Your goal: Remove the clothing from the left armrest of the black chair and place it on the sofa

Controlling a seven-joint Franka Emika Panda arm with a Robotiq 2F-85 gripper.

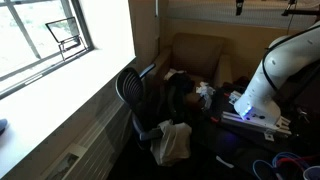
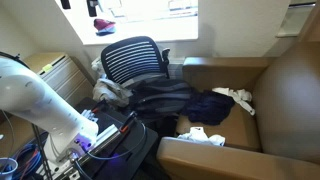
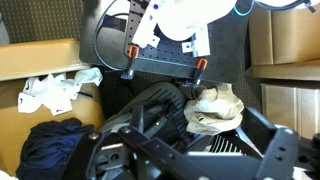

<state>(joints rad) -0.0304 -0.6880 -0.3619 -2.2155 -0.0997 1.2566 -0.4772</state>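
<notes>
In the wrist view, the gripper [image 3: 190, 155] is closest, low in the picture. Its two sides look apart, and it holds nothing.

Just past it lies the cream clothing [image 3: 215, 108]. This is the thing to move. It sits bunched up on an armrest of the black chair [image 2: 135, 58]. In both exterior views it hangs at the side of the chair, a pale lump [image 2: 110, 90] [image 1: 172, 142].

A pile of dark clothes [image 2: 170, 95] lies over the chair seat and spills toward the sofa [image 2: 290, 90].

Farther on is the tan sofa itself. A white cloth [image 2: 236, 97] rests on its seat, and another pale cloth [image 2: 205, 137] lies beside its near arm.

Farthest off, in an exterior view, a bright window [image 1: 50, 40] fills the wall beside the chair.

So the job looks like it is only at the start. The cream clothing has not been picked up yet, and the gripper is not touching it. What is left is almost everything: reach down, pinch the clothing, lift it off the armrest, carry it over and drop it on the sofa.
</notes>
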